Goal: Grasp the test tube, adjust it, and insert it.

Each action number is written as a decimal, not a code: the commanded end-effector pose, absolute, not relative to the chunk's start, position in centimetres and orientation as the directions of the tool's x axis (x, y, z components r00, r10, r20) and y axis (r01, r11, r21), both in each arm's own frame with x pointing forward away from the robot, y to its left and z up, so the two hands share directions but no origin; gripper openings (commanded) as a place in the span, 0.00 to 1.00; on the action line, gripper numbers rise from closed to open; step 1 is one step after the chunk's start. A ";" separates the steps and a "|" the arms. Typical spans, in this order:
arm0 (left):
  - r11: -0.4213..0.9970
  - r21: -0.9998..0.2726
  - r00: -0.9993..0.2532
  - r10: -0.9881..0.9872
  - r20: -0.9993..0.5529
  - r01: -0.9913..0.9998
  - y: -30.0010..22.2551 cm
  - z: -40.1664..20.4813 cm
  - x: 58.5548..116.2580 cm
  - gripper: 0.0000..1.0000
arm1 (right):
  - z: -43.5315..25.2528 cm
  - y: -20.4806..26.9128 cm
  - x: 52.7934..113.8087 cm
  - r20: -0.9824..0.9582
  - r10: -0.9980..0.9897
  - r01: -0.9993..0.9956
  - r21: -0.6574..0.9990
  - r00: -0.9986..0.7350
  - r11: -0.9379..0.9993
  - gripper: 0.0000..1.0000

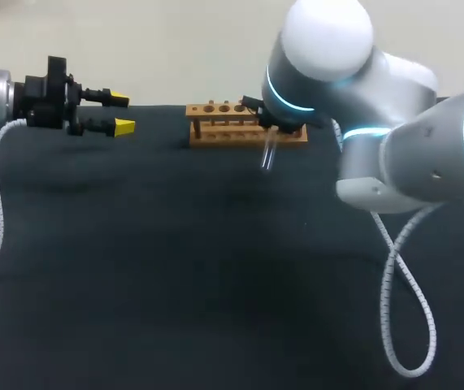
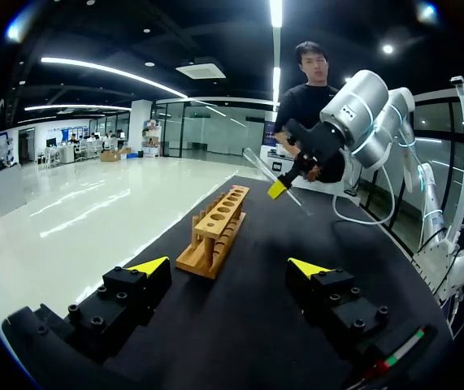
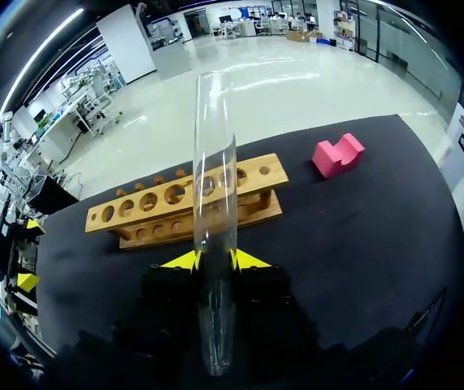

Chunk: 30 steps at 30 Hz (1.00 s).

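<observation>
Pinches a clear test tube (image 3: 215,187) between the yellow tips of the right gripper (image 3: 215,262), tilted in the air just beside the wooden rack (image 3: 146,203) at the black table's (image 1: 175,268) far side. Shows a pink block (image 3: 337,154) near one end of the rack. Holds the jaws of the left gripper (image 2: 227,266) wide, well apart from the rack and pointed toward it.

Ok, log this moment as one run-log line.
right gripper: shut on test tube | tube: not yet in wooden rack | left gripper: open, empty, away from rack
</observation>
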<state>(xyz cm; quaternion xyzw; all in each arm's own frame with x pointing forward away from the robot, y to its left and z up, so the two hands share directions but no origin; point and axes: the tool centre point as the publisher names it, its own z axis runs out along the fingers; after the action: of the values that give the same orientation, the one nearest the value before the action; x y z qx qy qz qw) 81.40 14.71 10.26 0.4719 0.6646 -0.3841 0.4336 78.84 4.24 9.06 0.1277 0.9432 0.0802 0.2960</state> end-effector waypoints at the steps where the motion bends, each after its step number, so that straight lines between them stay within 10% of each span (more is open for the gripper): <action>1: 0.263 -0.097 -0.175 0.292 -0.940 0.960 14.7 10.2 81.2 1.00 | 11.4 2.8 75.8 -0.733 0.297 0.183 0.234 -0.612 0.955 0.00; 30: 0.263 -0.097 -0.175 0.292 -0.940 0.960 14.7 10.2 81.2 1.00 | 12.6 0.9 75.1 -0.787 0.239 0.142 0.192 -0.568 0.971 0.00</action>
<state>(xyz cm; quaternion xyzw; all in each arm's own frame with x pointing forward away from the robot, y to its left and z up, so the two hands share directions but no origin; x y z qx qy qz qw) 81.40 14.71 10.26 0.4719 0.6646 -0.3841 0.4336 75.29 0.99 12.85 0.1032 0.9188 0.0587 0.3765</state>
